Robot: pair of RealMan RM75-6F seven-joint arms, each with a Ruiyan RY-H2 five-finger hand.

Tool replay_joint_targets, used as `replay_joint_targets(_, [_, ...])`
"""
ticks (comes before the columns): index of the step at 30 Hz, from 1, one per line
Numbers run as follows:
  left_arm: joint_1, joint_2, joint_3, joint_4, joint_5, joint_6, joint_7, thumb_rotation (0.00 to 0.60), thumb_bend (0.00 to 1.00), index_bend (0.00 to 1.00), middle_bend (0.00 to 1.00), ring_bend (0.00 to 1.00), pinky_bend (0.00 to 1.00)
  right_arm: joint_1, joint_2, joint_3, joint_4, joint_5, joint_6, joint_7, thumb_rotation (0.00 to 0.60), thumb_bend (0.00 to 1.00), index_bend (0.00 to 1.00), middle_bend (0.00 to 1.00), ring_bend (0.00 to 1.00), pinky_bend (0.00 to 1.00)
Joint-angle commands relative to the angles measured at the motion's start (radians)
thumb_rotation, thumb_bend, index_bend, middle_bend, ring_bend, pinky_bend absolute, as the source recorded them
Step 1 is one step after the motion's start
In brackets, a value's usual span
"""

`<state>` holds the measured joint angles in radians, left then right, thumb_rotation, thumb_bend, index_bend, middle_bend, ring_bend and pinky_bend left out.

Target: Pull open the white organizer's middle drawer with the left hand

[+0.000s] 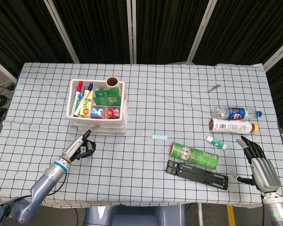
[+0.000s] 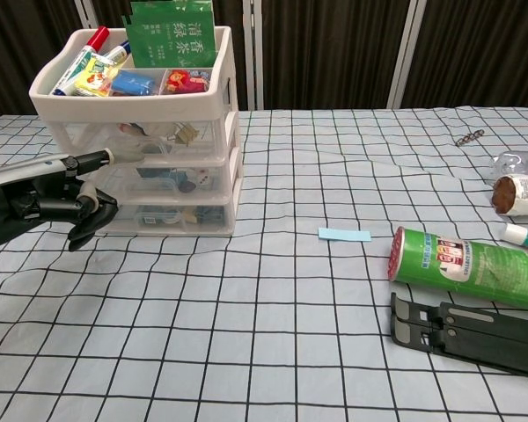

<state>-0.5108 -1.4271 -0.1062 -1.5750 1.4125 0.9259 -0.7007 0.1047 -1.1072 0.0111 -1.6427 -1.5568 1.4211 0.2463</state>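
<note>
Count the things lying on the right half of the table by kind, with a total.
Bottles: 2
Green can: 1
Black stand: 1
Glue stick: 1
Metal piece: 1
Light-blue strip: 1
Total: 7

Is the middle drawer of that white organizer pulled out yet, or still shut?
Still shut. In the chest view the middle drawer sits flush with those above and below; the left hand is at its front, one finger extended.

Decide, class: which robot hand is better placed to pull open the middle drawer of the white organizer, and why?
Left. The left robot hand is right in front of the white organizer, level with its middle drawer. The right robot hand rests across the table, beyond the green can.
</note>
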Motion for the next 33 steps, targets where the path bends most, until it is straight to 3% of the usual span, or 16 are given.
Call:
replay_joint_targets(1, [-0.008,-0.004,-0.006,-0.001,-0.007,-0.007,0.005,0.6,1.0,0.0,0.78,0.76,0.71,0.0,-0.001,0.0,0.0,0.001,-0.001,-0.002,0.6,0.11,0.01,0.0,0.0,0.0])
replay_joint_targets(19, [-0.046,-0.033,-0.026,-0.005,-0.051,-0.039,0.038,0.6,1.0,0.0,0.78,0.76,0.71,0.002,-0.001,-0.001,0.001,0.002,-0.007,0.003,0.6,0.11,0.01,0.0,0.0,0.0])
replay_joint_targets(33, [-0.048,-0.03,-0.007,-0.031,-0.026,-0.026,0.053,0.6,1.0,0.0,0.78,0.76,0.71,0.002,-0.004,-0.002,0.0,0.002,-0.008,-0.004,0.6,0.11,0.01,0.0,0.0,0.0])
